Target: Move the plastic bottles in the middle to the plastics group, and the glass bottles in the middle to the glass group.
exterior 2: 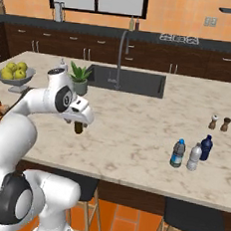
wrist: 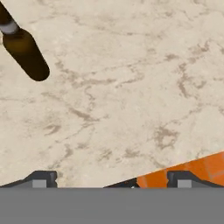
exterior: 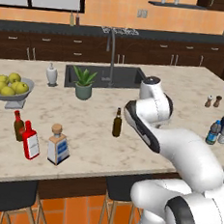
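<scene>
Island counter (exterior: 97, 132): pale marble top, sink (exterior: 105, 77) set into its far side; everything below is placed from the sink.
Gripper (wrist: 111, 177): jaws spread wide with nothing between them, over bare marble near the counter's front edge.
Squarish cork-stoppered bottle (exterior: 58, 145): upright, front-left of the sink, just beside the glass group.
Slim dark brown bottle (exterior: 117, 122): upright, straight in front of the sink, alone mid-counter.
Glass group: flat red bottle (exterior: 31, 140) and short brown bottle (exterior: 18, 125), close together, far front-left of the sink.
Water bottle (exterior 2: 178, 153): blue label, upright, front-right of the sink, just beside the plastics group.
Plastics group: pale clear bottle (exterior 2: 195, 156) and dark blue bottle (exterior 2: 206, 148), side by side.
</scene>
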You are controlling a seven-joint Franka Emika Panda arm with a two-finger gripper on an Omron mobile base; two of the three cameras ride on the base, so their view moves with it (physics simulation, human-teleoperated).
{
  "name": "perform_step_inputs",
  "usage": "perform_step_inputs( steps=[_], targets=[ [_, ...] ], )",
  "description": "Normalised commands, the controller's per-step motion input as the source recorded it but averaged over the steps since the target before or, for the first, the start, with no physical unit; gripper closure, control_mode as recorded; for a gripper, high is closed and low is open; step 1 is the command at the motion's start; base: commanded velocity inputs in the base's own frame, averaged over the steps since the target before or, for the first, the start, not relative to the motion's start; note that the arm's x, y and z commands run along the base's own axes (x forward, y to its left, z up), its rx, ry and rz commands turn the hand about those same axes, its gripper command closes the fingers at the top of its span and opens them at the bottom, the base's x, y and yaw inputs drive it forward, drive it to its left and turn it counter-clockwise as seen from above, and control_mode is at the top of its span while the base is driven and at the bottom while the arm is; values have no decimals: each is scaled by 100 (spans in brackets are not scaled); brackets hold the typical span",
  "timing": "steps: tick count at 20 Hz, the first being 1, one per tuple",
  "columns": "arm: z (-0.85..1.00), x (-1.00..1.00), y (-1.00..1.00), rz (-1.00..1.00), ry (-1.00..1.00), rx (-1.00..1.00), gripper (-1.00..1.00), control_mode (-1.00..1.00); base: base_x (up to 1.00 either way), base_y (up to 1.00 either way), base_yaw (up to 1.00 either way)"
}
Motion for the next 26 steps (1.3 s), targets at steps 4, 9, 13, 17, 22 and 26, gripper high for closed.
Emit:
perform_step_inputs(
  steps=[4,9,13,17,22,26],
  targets=[
    [3,61,39,43,0,7,-100,-100,0,0,0],
    [6,75,23,33,8,8,-100,-100,0,0,0],
    [-2,53,45,21,9,3,-100,-100,0,0,0],
    [-11,64,42,9,9,0,-100,-100,0,0,0],
    [-22,58,14,5,10,-3,-100,-100,0,0,0],
    [-14,32,-14,1,11,-3,-100,-100,0,0,0]
  ],
)
